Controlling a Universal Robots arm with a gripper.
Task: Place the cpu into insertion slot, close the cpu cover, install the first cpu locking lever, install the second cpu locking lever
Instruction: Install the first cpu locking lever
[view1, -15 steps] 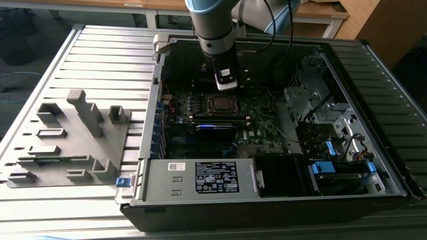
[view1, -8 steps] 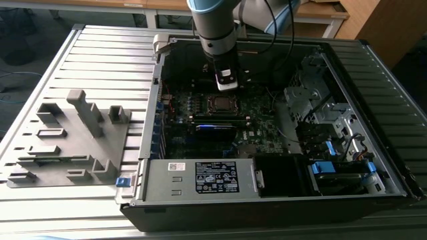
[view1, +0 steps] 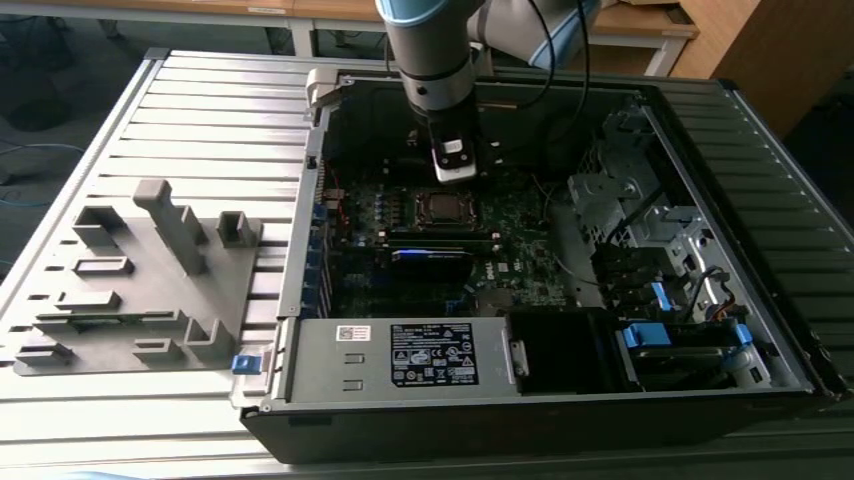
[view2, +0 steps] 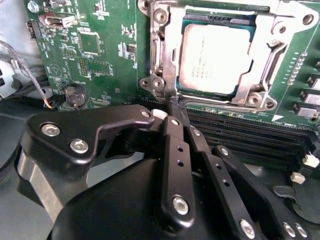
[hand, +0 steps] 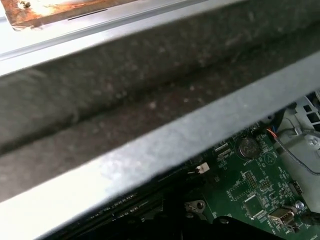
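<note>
Open computer case (view1: 747, 300) on slatted metal table (view1: 200, 110); arm drops in from 12 o'clock in the exterior view; gripper (view1: 454, 178) hangs just above the insertion slot (view1: 441, 207), on its 12 o'clock side, near mid-board; grey fixture tray (view1: 134, 290) on the table at the case's 9 o'clock, well apart; white-labelled power supply (view1: 400, 355) at the case's 6 o'clock edge.

Second wrist view: cpu (view2: 215, 57) sits flat in the socket, dull grey top up; cpu cover (view2: 171, 55) lies down over it, silver frame all round, chip showing through the window; lever state cannot tell; gripper (view2: 172, 120) just beside the socket edge, over the black memory slots (view2: 240, 130); jaws look drawn together, narrow, nothing between them; contact with the socket cannot tell; green motherboard (view2: 100, 50) with coin cell battery (view2: 75, 95) beside the socket.

First wrist view: grey metal case rail (hand: 150, 145) close up across the frame; motherboard (hand: 250, 195) and battery (hand: 248, 147) beyond it.
</note>
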